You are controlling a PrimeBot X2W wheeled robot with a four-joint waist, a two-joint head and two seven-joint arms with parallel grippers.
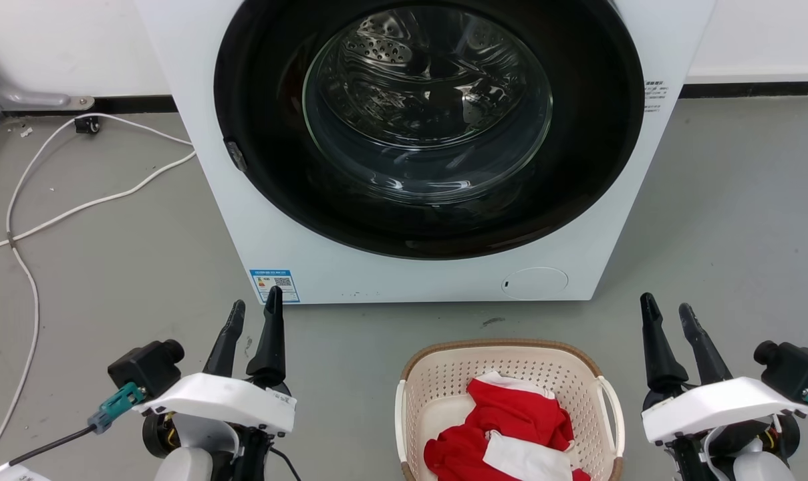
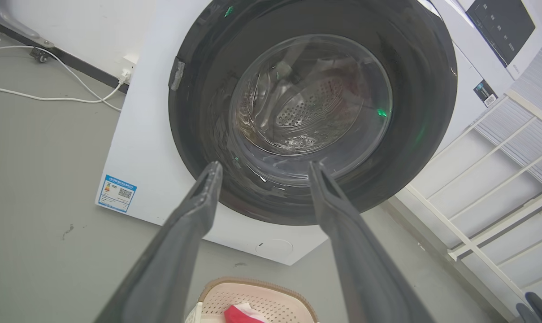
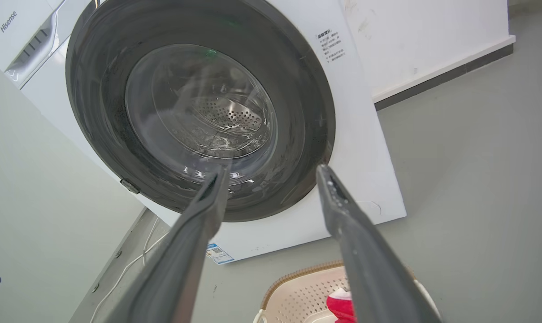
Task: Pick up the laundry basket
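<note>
The laundry basket (image 1: pixel 444 374) is cream with a brown rim and white side handles. It stands on the grey floor in front of the washing machine, at the bottom centre of the head view, and holds red and white cloth (image 1: pixel 504 427). My left gripper (image 1: pixel 255 307) is open, held to the basket's left, apart from it. To the basket's right my right gripper (image 1: pixel 667 309) is also open with nothing between its fingers. The basket's far rim (image 2: pixel 257 285) peeks in at the bottom of the left wrist view, and the basket (image 3: pixel 297 291) shows low in the right wrist view.
A white front-loading washing machine (image 1: pixel 297 254) with a shut dark round door (image 1: pixel 430 120) stands right behind the basket. White cables (image 1: pixel 76 207) trail over the floor at left. A white rack (image 2: pixel 490 197) stands right of the machine in the left wrist view.
</note>
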